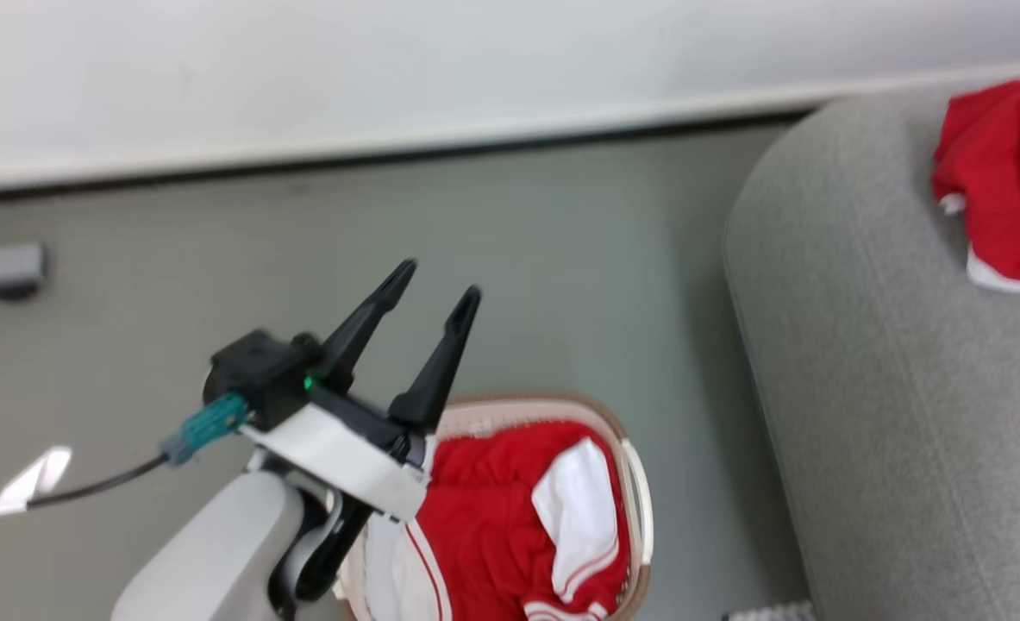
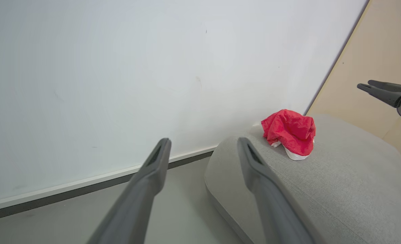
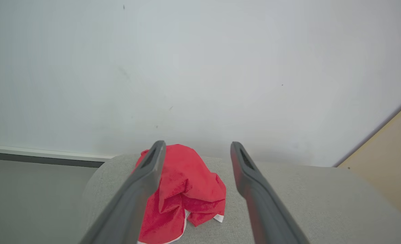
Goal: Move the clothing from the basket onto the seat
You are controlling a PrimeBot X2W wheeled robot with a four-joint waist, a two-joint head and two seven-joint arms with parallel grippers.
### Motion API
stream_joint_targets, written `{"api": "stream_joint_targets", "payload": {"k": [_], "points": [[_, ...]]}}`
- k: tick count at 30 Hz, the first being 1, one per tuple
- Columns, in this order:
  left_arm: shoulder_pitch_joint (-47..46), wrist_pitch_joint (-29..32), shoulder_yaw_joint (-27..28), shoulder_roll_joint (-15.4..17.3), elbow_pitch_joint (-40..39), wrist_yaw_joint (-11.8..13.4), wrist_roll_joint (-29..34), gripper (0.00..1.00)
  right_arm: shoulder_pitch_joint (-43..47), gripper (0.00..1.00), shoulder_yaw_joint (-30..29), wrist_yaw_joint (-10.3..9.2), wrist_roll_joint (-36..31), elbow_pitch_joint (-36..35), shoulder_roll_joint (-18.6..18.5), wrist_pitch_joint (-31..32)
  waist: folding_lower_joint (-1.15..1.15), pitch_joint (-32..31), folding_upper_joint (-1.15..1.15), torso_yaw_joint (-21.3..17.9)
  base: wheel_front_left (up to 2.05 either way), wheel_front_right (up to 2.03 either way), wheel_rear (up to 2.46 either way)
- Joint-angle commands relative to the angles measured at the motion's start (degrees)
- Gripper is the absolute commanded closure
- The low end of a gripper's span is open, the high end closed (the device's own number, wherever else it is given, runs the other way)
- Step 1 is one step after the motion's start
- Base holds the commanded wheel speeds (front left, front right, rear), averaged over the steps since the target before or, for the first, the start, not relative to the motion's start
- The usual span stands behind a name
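A red garment with white panels [image 1: 492, 517] lies bunched in the cream basket [image 1: 527, 404] at the bottom of the head view. Just above the basket's left rim my left gripper [image 1: 432, 289] hangs open, nothing between its fingers [image 2: 153, 169]. A second piece of red clothing [image 1: 1005, 172] lies crumpled on the grey seat [image 1: 889, 388] near its back edge. My right gripper [image 3: 197, 145] stands open higher than that piece [image 3: 186, 193] and off to its right, clear of the fabric. In the left wrist view the right gripper [image 2: 365, 84] enters from the right edge, above the seat [image 2: 339, 183] and to the right of its red piece [image 2: 290, 130].
A white wall with a pale skirting board [image 1: 389, 142] runs behind the grey floor [image 1: 561, 259]. A small grey fitting [image 1: 1, 267] sits at the far left of the floor. A tan panel [image 2: 386, 44] stands past the seat's far end. A cable [image 1: 87, 487] trails from my left wrist.
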Motion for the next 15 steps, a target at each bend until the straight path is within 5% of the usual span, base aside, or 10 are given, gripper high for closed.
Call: {"api": "stream_joint_targets", "payload": {"k": [1, 15], "points": [[1.75, -0.11, 0.66, -0.1, -0.11, 0.27, -0.24, 0.0, 1.22, 0.0, 0.49, -0.12, 0.84, -0.82, 0.25, -0.49, 0.02, -6.11, 0.0, 1.33, 0.0, 0.0, 0.0], [14.9, -0.08, 13.09, -0.66, -0.75, 3.56, 3.14, 0.0, 10.68, 0.0, 6.77, -0.12, 5.92, -12.61, 8.1, -4.56, 0.02, -15.51, 0.0, 4.62, 0.0, 0.0, 0.0]]}}
